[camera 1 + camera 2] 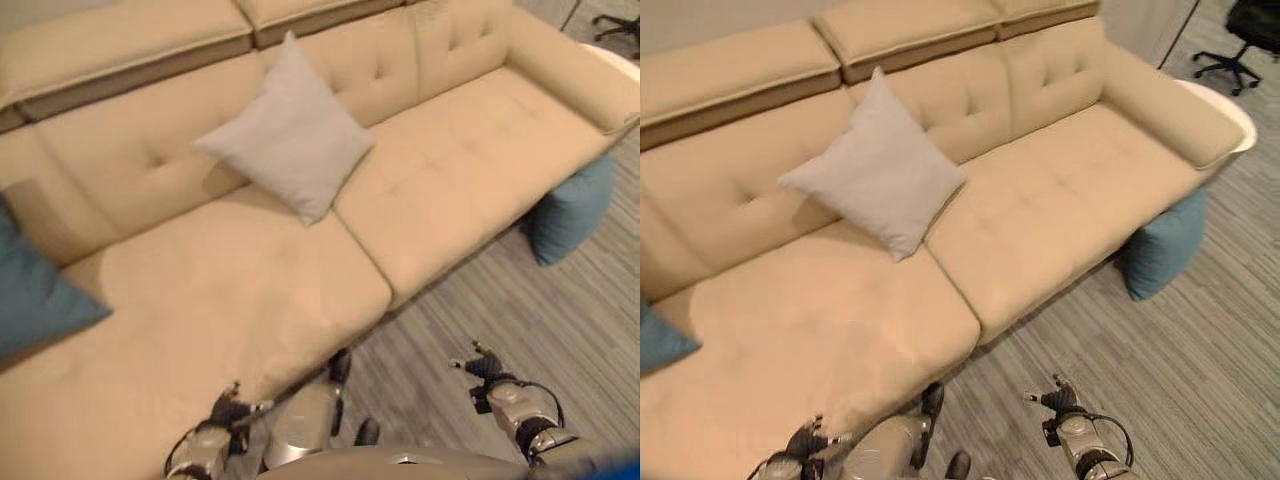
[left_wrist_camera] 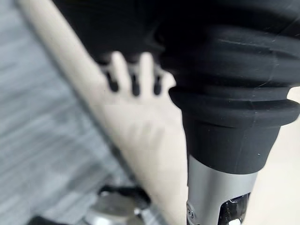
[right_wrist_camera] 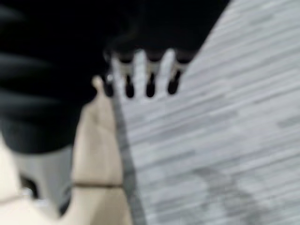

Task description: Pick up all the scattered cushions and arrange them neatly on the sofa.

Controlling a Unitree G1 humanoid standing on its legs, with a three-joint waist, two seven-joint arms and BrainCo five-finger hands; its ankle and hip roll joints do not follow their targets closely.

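Grey cushion (image 1: 875, 165) stands on one corner against the beige sofa (image 1: 1040, 215) backrest, already placed | teal cushion (image 1: 1160, 255) sits on the floor, wedged against the sofa's right end, seemingly next to collect | another teal cushion (image 1: 35, 290) lies at the seat's left edge | left hand (image 1: 225, 415) and right hand (image 1: 490, 372) low, fingers straight, empty.
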